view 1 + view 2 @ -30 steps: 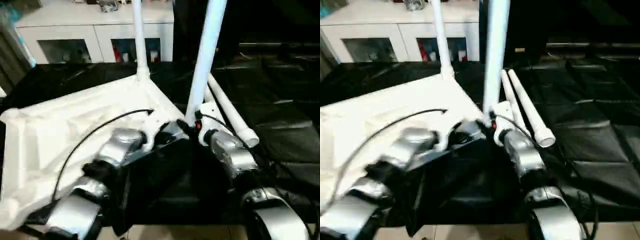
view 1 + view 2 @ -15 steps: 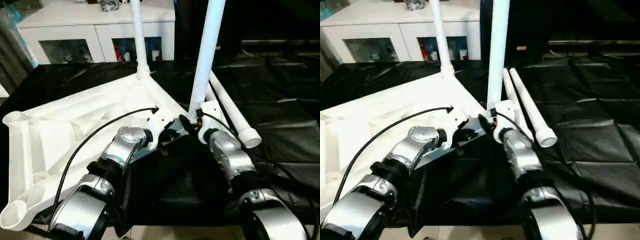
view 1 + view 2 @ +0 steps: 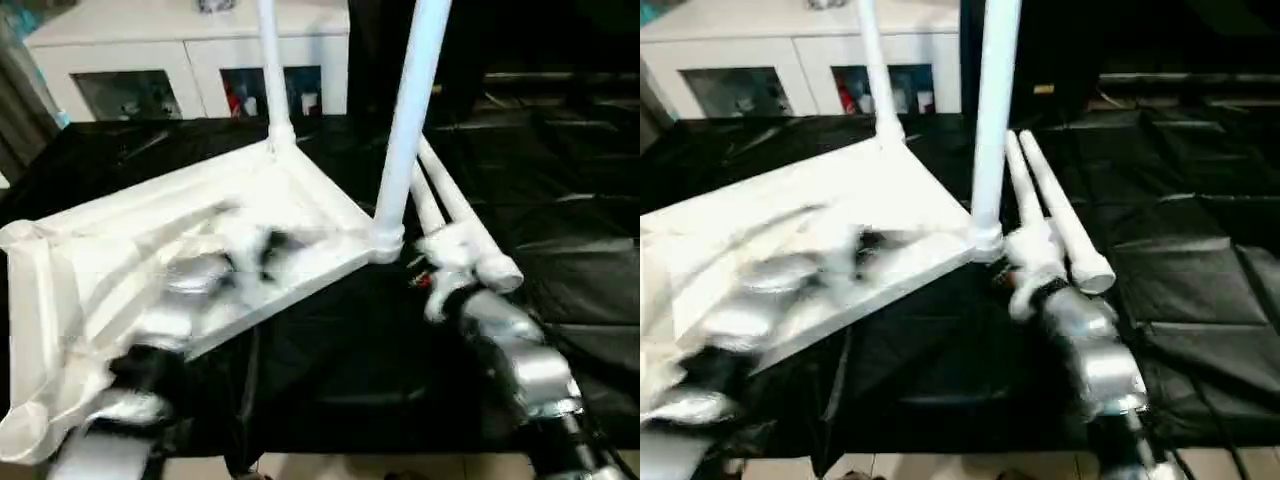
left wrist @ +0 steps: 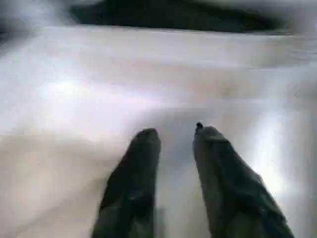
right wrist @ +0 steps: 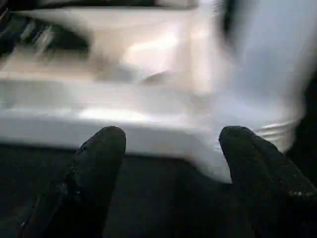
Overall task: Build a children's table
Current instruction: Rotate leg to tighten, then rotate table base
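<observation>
Flanking upright leg (image 3: 405, 120): two loose legs (image 3: 455, 215)

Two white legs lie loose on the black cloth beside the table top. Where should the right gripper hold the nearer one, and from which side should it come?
Probably at the leg's near end, just behind its wider collar, coming from above. The right gripper is open and already close to it. The tube is round and lies close beside the second loose leg, so one finger would go into the gap between them.
</observation>
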